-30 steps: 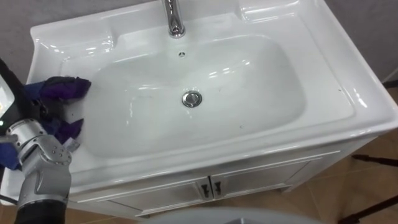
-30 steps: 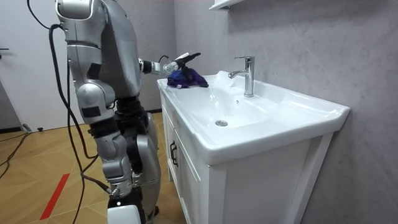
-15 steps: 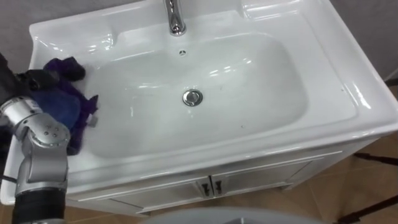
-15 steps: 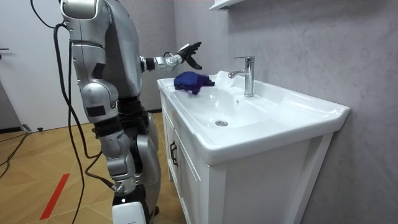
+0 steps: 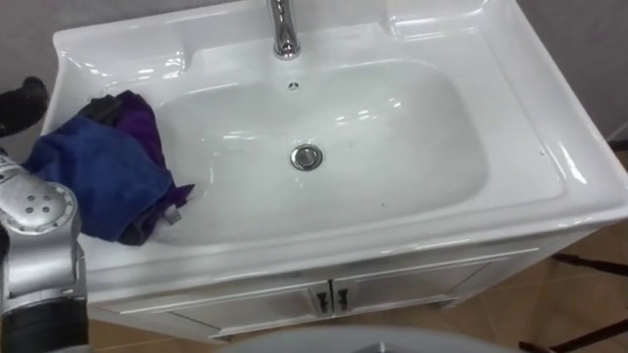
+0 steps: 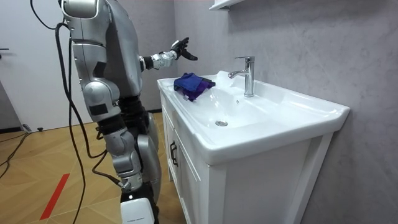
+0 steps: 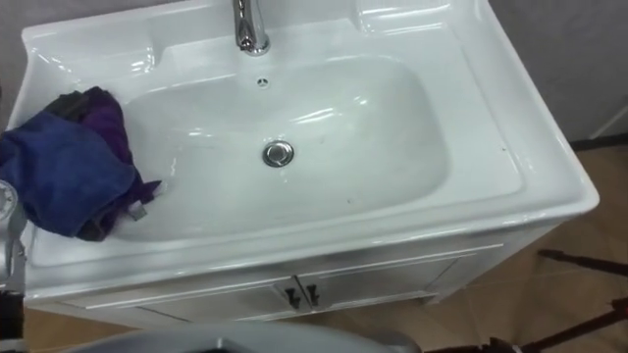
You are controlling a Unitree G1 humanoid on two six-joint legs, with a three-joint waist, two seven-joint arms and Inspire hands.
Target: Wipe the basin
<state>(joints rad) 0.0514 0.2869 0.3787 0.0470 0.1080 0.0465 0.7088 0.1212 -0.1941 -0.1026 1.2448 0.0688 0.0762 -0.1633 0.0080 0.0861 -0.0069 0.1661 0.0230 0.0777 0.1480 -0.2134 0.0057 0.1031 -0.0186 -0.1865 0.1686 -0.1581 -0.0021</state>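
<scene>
Blue-purple cloth (image 5: pixel 103 191) sits bunched on the basin's (image 5: pixel 510 157) left rim, drooping toward the bowl. The robot's left hand (image 6: pixel 180 50) hovers above, fingers spread, holding nothing. Could be pre-wipe or finished; can't say which.

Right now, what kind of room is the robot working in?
Probably a bathroom or washroom: a white basin with a chrome faucet sits on a white cabinet, and a blue cloth lies on its left rim.

nothing readable anywhere tbh, no text, label or number showed on the basin (image 5: pixel 549 147), the cloth (image 5: pixel 98 186) or the tap (image 5: pixel 285 29)
</scene>
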